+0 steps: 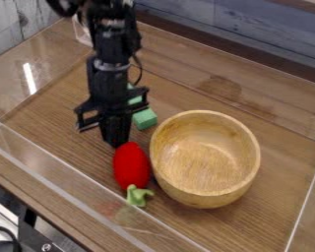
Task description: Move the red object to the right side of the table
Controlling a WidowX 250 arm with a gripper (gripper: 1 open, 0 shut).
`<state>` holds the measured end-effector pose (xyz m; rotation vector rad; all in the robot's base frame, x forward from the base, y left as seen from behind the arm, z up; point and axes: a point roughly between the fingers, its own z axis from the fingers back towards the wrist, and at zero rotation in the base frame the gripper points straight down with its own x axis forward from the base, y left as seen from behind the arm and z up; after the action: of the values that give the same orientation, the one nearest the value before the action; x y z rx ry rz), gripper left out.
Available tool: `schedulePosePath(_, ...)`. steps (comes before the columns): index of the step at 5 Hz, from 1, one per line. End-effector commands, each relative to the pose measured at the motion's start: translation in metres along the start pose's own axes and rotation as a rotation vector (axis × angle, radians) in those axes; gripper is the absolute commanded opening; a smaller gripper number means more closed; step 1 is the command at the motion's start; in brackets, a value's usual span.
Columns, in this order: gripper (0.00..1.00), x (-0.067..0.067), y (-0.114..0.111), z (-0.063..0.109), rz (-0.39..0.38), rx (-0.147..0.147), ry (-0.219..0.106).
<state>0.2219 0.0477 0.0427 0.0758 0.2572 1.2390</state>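
The red object [131, 163], a small rounded toy fruit with a light green stem end pointing toward the camera, lies tilted just under my gripper [117, 140]. The gripper points almost straight down and is shut just above the fruit's upper end. Both are near the middle of the brown wood-grain table [42, 113], just left of the wooden bowl. The fingertips are dark and partly merge with the fruit's top, so the exact contact is hard to make out.
A wooden bowl [207, 117] stands right of the fruit, its rim close to it. A green rectangular block [146, 119] lies behind the gripper, partly hidden. Low clear acrylic walls [68, 202] border the table.
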Motion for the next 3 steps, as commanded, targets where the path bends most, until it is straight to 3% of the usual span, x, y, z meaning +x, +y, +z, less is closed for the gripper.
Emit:
schedulePosePath(1,0.0,-0.0083,-0.0095,0.0439,-0.049,-0.058,-0.026)
schedulePosePath(2,1.0,-0.0113,-0.0108,0.0435,-0.058,-0.063,-0.018)
schedulePosePath(3,1.0,-0.0108,-0.0102,0.0375,-0.063,-0.063,-0.02)
